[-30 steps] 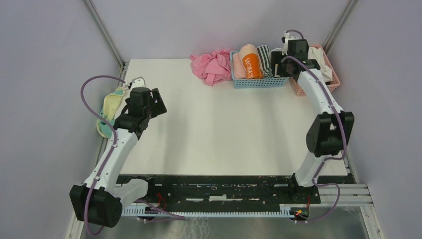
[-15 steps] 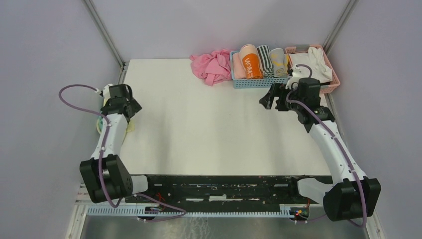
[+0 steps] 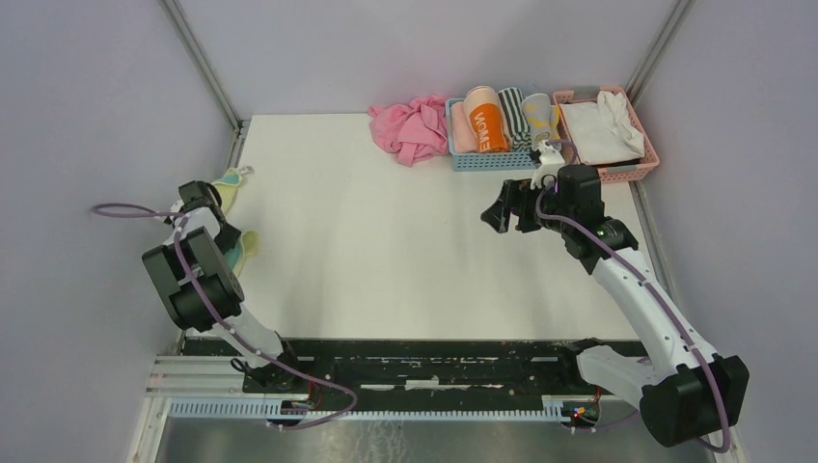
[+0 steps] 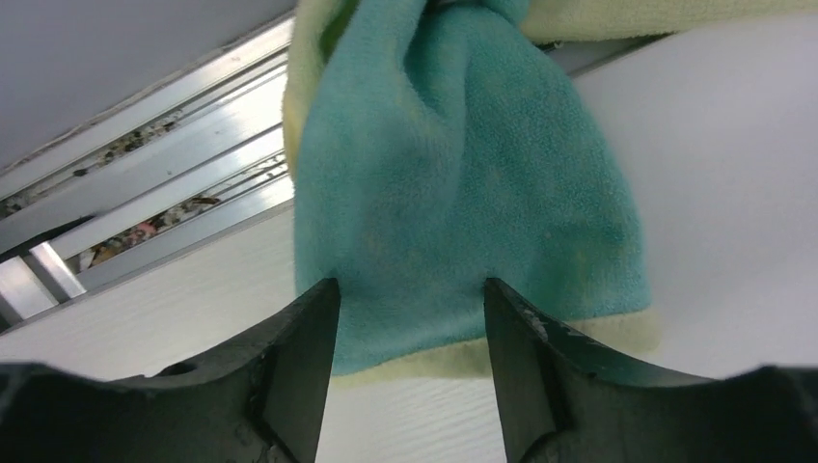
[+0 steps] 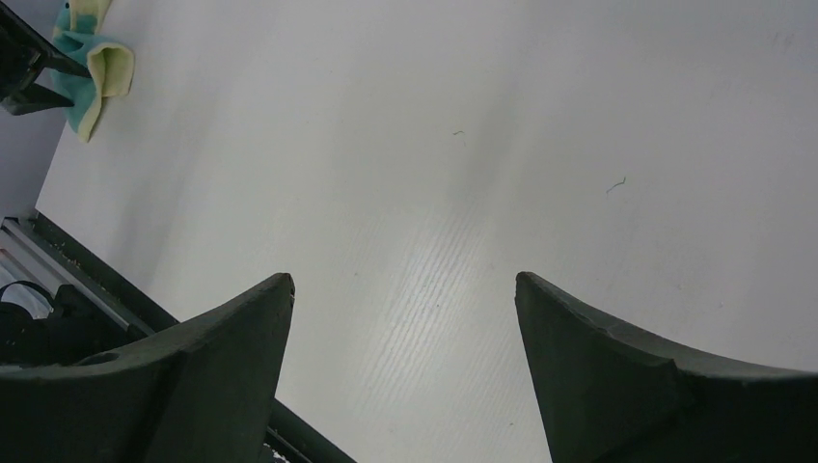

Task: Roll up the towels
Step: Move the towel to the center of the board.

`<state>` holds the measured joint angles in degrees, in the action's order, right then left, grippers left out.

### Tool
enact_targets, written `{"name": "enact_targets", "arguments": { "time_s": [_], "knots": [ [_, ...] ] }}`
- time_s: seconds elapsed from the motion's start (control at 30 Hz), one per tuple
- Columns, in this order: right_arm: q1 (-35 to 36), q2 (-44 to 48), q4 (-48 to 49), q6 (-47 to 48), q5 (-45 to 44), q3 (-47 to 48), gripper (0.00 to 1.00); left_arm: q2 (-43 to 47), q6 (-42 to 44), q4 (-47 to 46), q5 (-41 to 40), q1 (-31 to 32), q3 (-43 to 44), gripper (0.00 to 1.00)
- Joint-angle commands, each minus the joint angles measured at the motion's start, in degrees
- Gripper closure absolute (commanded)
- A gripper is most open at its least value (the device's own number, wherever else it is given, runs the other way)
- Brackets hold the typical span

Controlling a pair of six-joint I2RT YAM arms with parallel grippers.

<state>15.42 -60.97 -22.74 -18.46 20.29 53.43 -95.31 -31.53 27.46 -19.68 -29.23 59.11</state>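
— State of the left hand (image 4: 407,289)?
— Black wedge fingers (image 4: 299,357) astride a fold of the towel (image 4: 463,174), cloth filling the gap between them. Clamped or only set around it, cannot tell.
— Make of the towel?
— Nubbly terry, teal over a pale yellow rim, bunched narrow at the top and flaring below. Lies at the left edge of the bench (image 3: 386,241), partly over the ribbed metal rail (image 4: 164,164).
— And the right hand (image 5: 403,280)?
— Spread wide, nothing between the fingers, above bare smooth white board right of centre.
— Farther back?
— Crumpled pink cloth (image 3: 413,125) at the far edge, touching a blue mesh basket (image 3: 502,160) packed with upright rolls: an orange lettered roll (image 3: 485,123), a striped one, a grey roll (image 3: 540,108) with yellow marks. Just beside it, a pink basket (image 3: 632,172) holding limp white cloth (image 3: 593,130).
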Motion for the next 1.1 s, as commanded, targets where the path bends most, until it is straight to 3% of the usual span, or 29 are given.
{"name": "enact_targets", "arguments": {
  "time_s": [0.0, 0.07, 0.13, 0.27, 0.4, 0.47, 0.6, 0.77, 0.87, 0.97, 1.07],
  "knots": [
    [0.62, 1.14, 1.91, 1.36, -1.51, -0.08, 0.08, -5.16, -0.84, -2.32, 7.12, -0.02, 1.84, 0.47],
    [0.58, 0.99, 1.75, 1.48, -1.78, 0.17, 0.08, -5.77, -0.97, -2.07, 10.48, 0.78, 1.38, 0.65],
    [0.55, 0.84, 1.56, 1.47, -2.00, 0.17, 0.08, -4.60, -1.28, -1.98, 12.16, 3.43, 0.79, 0.75],
    [0.58, 0.94, 0.70, 1.67, -2.10, 0.52, 0.08, 0.34, -5.11, -2.61, 15.51, 13.57, -1.66, 0.84],
    [0.74, 1.56, -0.54, 1.91, -1.87, 0.63, 0.10, 7.49, -11.98, -7.62, 18.61, 30.01, -7.41, 0.88],
    [0.90, 1.88, -0.99, 1.96, -1.62, 0.64, 0.10, 10.04, -13.90, -7.71, 16.03, 39.07, -7.25, 0.85],
    [1.63, 1.54, -1.62, 2.20, -1.42, 0.27, 0.11, 13.55, -18.09, -8.00, 13.12, 55.88, -6.37, 0.69],
    [3.98, -0.27, -2.08, 2.62, -2.19, -0.31, 0.12, 14.93, -18.52, -10.48, 12.53, 70.52, -2.09, 0.44],
    [6.10, -2.22, -2.47, 3.39, -2.62, -0.58, 0.13, 16.23, -16.95, -11.47, 12.92, 72.50, -1.59, 0.38],
    [9.59, -5.07, -2.10, 4.14, -3.91, -1.12, 0.15, 20.40, -15.64, -11.88, 6.45, 71.81, -5.41, 0.31],
    [14.25, -9.26, -1.16, 4.43, -6.05, -1.05, 0.18, 23.81, -14.52, -12.37, 5.44, 65.71, -10.52, 0.27]
  ]
}}
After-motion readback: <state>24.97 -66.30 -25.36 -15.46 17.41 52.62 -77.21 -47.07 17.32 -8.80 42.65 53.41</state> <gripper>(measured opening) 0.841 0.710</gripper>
